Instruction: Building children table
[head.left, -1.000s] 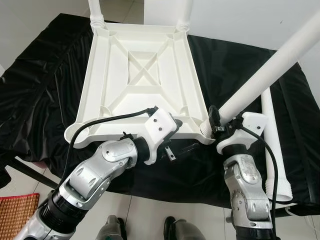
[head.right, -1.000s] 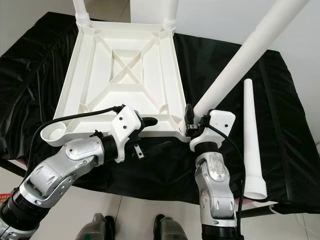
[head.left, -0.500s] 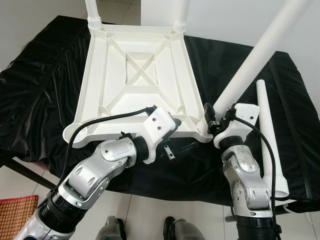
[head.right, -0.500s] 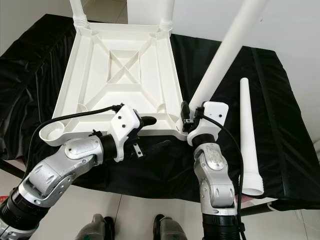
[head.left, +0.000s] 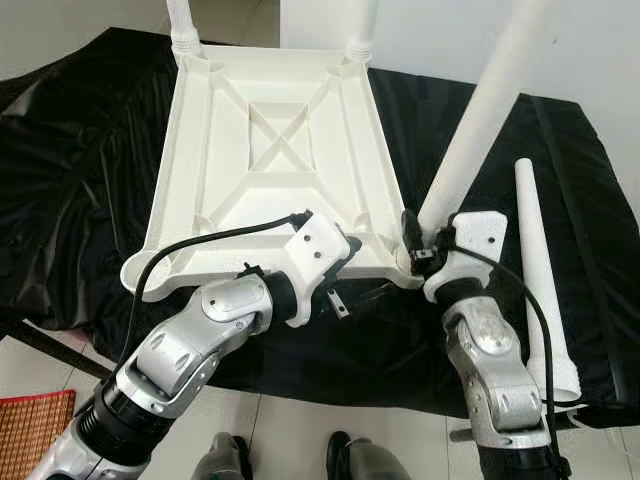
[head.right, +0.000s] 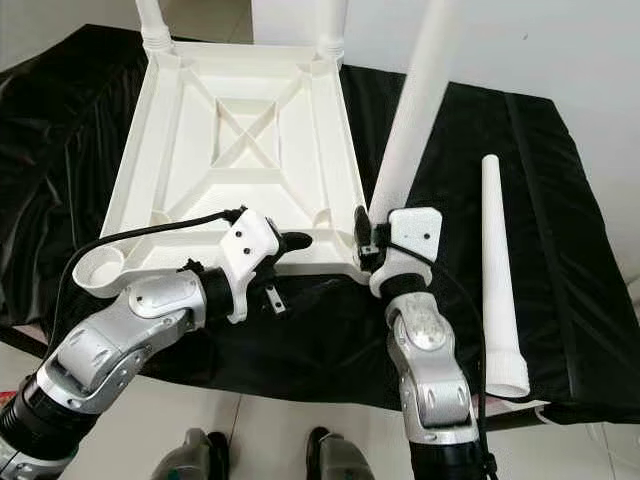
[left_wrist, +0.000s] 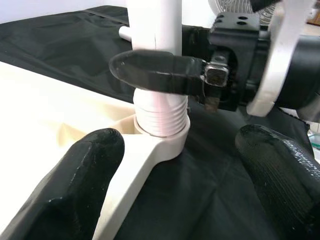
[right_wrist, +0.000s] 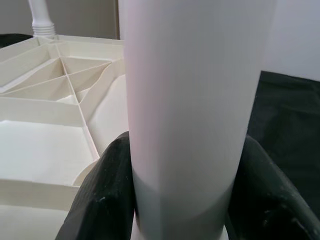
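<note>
**Leg seated at corner socket of inverted tabletop**

Inverted white tabletop (head.left: 275, 150) lying at upper centre on black cloth (head.left: 70, 190), ribbed underside up. Right gripper (head.left: 420, 248), centre right, clamped on white leg (head.left: 480, 110) standing in near right corner socket (left_wrist: 160, 137). Left gripper (head.left: 345, 290), lower centre, fingers (left_wrist: 85, 170) spread either side of tabletop edge beside that socket. Spare leg (head.left: 540, 280) lying at right. No legible writing or labels.

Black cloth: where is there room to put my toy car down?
The black cloth lies bare left of the upturned table top, and again between the held leg and the loose leg. It is crowded at the near corner, where the left gripper and right gripper work.
</note>
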